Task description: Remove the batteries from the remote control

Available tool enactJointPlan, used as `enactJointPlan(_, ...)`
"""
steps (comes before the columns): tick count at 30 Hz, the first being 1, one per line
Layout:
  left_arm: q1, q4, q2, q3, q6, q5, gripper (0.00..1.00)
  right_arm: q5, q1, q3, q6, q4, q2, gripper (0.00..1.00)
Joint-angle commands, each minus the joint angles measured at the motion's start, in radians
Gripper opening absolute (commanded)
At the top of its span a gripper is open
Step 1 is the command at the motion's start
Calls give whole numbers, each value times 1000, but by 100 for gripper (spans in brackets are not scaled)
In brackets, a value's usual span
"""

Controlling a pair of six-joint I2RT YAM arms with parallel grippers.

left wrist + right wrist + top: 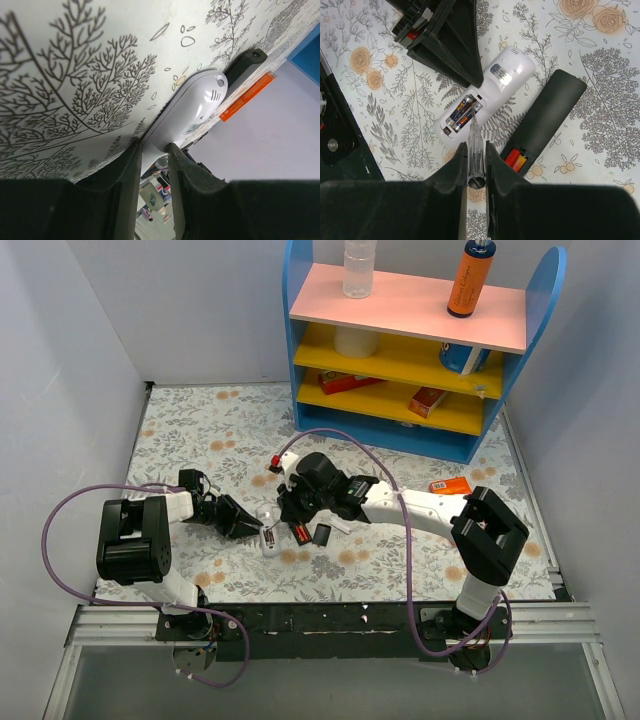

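The black remote control (552, 112) lies on the flowered mat with its back open. Red and orange batteries (516, 161) sit in its bay. Next to it lies a white remote (492, 92), also open, with two dark batteries (462, 114) in it. My left gripper (154, 147) is shut on the white remote's (197, 107) middle. My right gripper (476, 147) is shut on a clear-handled screwdriver (475, 130), whose tip rests in the white remote's bay. In the top view both grippers, left (250, 525) and right (287, 510), meet at mid-table, with the red battery end (300, 533) just showing.
A small black piece (322, 534) lies by the red battery end. A flat orange pack (450, 485) lies to the right. A blue shelf unit (400, 430) with bottles and boxes stands at the back. White walls close in both sides.
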Motion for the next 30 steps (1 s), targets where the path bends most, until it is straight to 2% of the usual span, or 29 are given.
enactJointPlan(1,-17,14,32,-26,8,-61,25,30,17,26,-33,-27,30,1)
enactJointPlan(6,-18,13,34,-26,10,-61,25,-22,-14,-67,16,49,-12,1)
enactJointPlan(13,-18,13,40,-25,10,-68,27,-302,-109,-242,119,334,-82,1)
enactJointPlan(23,-18,10,47,-25,10,-78,27,-384,-129,-272,166,419,-71,1)
enactJointPlan(30,-18,10,49,-22,8,-79,28,-375,-131,-253,156,391,-62,1)
